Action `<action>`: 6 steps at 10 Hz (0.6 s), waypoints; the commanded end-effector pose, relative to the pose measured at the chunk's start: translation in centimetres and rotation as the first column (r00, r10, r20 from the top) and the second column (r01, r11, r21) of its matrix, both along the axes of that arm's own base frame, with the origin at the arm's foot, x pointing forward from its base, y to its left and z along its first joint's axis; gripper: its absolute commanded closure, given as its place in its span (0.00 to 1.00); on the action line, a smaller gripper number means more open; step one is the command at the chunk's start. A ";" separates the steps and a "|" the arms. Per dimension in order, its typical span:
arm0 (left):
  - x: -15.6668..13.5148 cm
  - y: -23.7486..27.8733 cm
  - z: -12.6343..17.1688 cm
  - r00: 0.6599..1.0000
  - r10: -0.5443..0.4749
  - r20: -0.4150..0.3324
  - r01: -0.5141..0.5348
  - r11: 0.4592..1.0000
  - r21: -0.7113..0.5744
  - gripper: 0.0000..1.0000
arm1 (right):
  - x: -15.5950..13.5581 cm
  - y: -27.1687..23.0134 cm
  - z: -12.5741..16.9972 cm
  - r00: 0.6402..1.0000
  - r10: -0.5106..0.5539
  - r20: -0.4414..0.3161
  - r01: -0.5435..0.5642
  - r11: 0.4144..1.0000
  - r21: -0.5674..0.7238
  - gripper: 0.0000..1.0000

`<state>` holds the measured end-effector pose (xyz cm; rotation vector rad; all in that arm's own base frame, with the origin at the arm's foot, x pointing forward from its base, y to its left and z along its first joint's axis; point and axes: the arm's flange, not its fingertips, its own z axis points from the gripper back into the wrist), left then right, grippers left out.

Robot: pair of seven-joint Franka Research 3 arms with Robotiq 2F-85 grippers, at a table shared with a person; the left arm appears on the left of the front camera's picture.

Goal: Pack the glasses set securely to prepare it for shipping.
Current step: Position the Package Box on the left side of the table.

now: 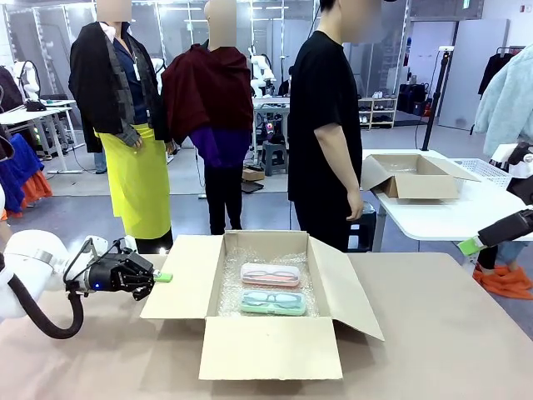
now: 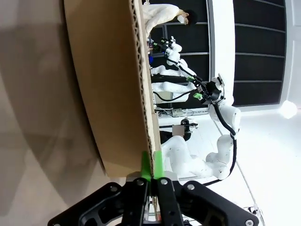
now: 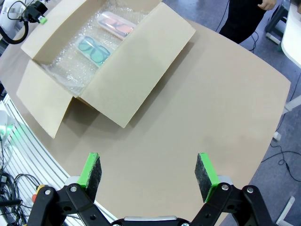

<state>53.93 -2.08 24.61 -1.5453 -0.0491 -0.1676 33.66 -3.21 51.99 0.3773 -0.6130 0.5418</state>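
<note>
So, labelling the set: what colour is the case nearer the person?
Pale pink, clearest in the front view; the other case is mint green.

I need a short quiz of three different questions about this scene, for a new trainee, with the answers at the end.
1. True or false: the pale pink oblong glasses case lies nearer the person than the mint green oblong glasses case.
2. Which flap of the open brown cardboard box does the left pincer clamp? A) the flap on the robot's left B) the flap on the robot's right C) the near flap
3. Fill in: both cases rest on clear ____ wrap inside the box.

Key: 1 true; 2 A; 3 bubble. The right pincer stands open above the tan table, holding nothing.
</note>
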 end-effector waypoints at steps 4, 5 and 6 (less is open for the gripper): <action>0.0 0.1 0.0 1.000 -0.001 0.005 0.001 1.000 -0.004 1.00 | -0.1 0.1 0.0 1.000 -0.012 -0.007 0.012 1.000 -0.001 0.00; 0.0 0.1 0.0 1.000 -0.001 0.005 0.001 1.000 -0.004 1.00 | -0.1 0.1 0.0 1.000 -0.012 -0.007 0.012 1.000 -0.001 0.00; 0.0 0.1 0.0 1.000 -0.001 0.005 0.001 1.000 -0.004 1.00 | -0.1 0.1 0.0 1.000 -0.012 -0.007 0.012 1.000 -0.001 0.00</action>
